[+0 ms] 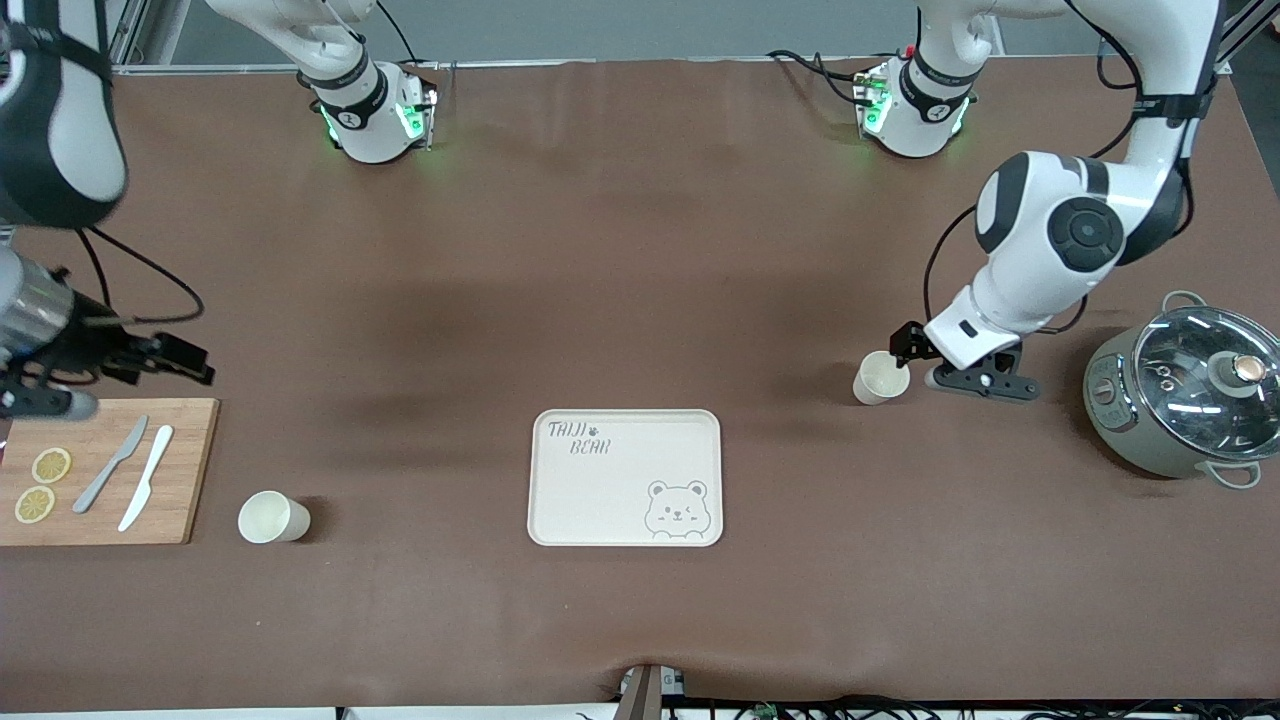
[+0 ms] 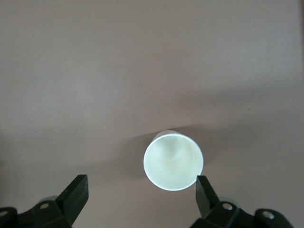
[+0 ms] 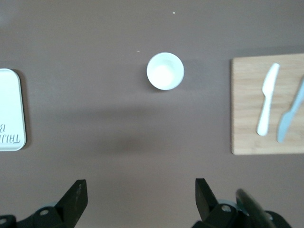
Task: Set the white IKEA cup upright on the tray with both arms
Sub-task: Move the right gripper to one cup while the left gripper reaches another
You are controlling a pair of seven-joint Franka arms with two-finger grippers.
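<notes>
The cream tray with the bear lies near the middle of the table; its edge shows in the right wrist view. One white cup stands mouth up toward the left arm's end. My left gripper is open just above and beside it. In the left wrist view the cup sits off centre, next to one finger, not gripped. A second white cup stands beside the cutting board and shows in the right wrist view. My right gripper is open, empty and high.
A wooden cutting board with two lemon slices, a grey knife and a white knife lies at the right arm's end. A grey pot with a glass lid stands at the left arm's end.
</notes>
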